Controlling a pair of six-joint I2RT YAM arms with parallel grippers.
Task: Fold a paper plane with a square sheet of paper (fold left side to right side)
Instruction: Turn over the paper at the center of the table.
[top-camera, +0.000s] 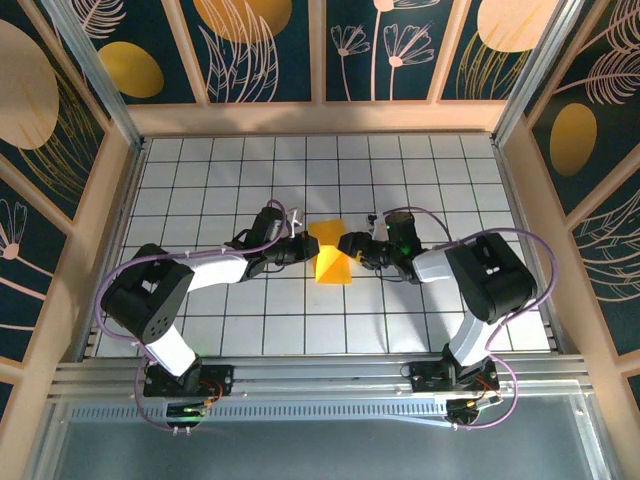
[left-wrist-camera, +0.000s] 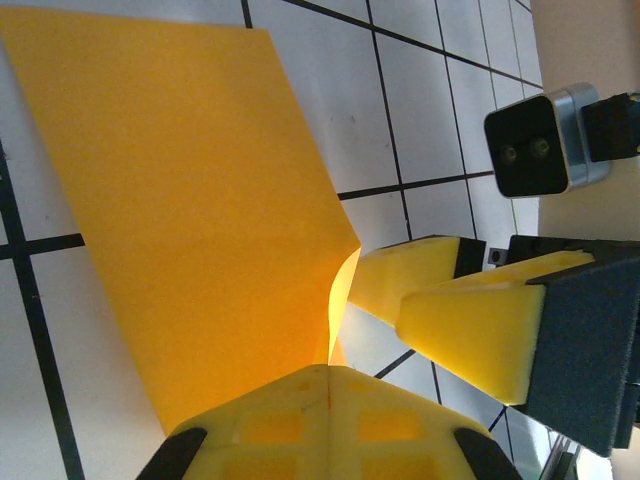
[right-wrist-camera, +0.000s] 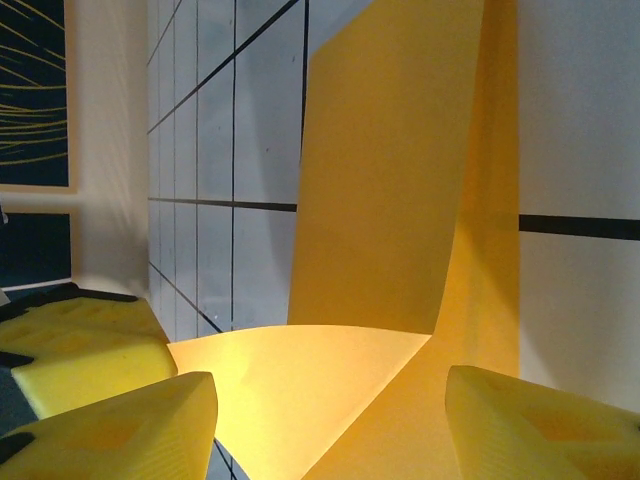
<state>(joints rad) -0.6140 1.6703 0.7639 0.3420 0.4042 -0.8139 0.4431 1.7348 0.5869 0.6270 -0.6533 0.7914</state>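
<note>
Your square sheet of paper (top-camera: 332, 262) lies mid-frame on the tiled worktop (top-camera: 420, 180), one flap lifted, your left tool (top-camera: 303, 247) pinching that flap's edge, your right tool (top-camera: 348, 246) spread around the paper

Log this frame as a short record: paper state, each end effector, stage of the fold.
paper: orange-yellow sheet, partly lifted and curled, mid-table
left end effector: shut on the sheet's edge
right end effector: open, fingers either side of the sheet
stage: fold under way, crease not pressed flat
</note>
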